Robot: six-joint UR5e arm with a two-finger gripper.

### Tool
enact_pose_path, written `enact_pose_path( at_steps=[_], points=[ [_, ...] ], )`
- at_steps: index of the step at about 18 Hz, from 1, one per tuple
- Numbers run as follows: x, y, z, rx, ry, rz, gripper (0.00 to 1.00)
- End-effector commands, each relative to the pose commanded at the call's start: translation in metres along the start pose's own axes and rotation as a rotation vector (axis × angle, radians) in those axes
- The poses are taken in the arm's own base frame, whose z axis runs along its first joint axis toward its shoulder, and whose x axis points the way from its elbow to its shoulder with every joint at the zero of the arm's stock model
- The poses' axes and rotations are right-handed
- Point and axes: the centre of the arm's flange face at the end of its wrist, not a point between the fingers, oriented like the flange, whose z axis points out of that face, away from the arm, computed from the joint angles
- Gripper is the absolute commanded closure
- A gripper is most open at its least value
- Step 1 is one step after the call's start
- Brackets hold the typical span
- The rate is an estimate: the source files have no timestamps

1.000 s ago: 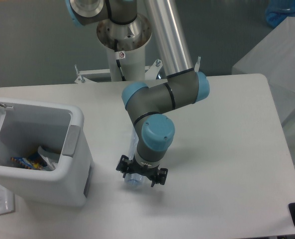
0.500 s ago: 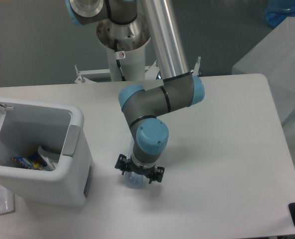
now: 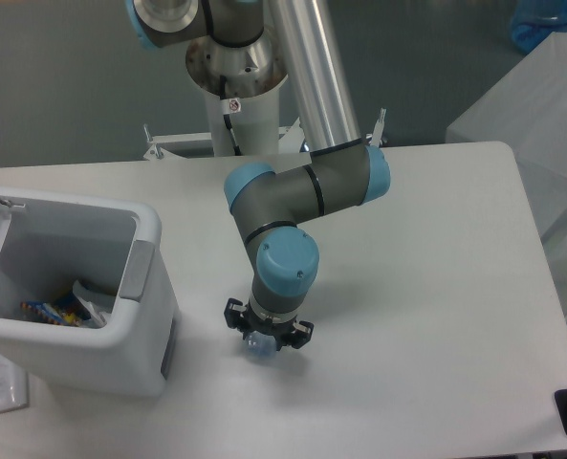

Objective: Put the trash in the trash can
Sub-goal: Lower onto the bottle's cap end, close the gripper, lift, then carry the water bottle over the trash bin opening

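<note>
end effector (image 3: 268,337) shifted slightly left versus 1 s ago, wrist now more directly above it. fingers closer together, closed around end of bottle (image 3: 257,348); less of bottle visible than before, rest hidden under wrist. bottle on surface (image 3: 426,287), right of trash can (image 3: 140,316), apart. lid open; coloured litter inside.

I count one bottle (image 3: 257,348) under my one hand (image 3: 269,335), one open trash can (image 3: 82,287) holding at least one colourful wrapper (image 3: 49,311), all on one desk (image 3: 426,287).
</note>
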Motion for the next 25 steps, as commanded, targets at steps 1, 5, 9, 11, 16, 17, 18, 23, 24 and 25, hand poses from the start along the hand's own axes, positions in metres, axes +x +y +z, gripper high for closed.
enact_pose_path(
  at_steps=[1,5,9,11,16,17,18,23,24,25],
  points=[
    [-0.001,-0.003,-0.005,0.009,-0.005,0.001,0.67],
    [0.000,-0.010,-0.067,0.120,-0.031,0.008,0.68],
    [-0.007,-0.020,-0.126,0.270,-0.003,0.005,0.68],
    [-0.008,-0.029,-0.156,0.348,0.014,-0.006,0.68],
    [-0.003,-0.065,-0.258,0.588,0.078,-0.079,0.68],
    [0.001,-0.070,-0.276,0.630,0.098,-0.073,0.68],
    [0.002,-0.072,-0.290,0.664,0.114,-0.066,0.67],
    [0.021,-0.062,-0.359,0.819,0.191,-0.018,0.67],
    [0.027,-0.060,-0.371,0.845,0.204,-0.006,0.67],
    [0.033,-0.059,-0.382,0.868,0.222,0.010,0.67]
  ],
)
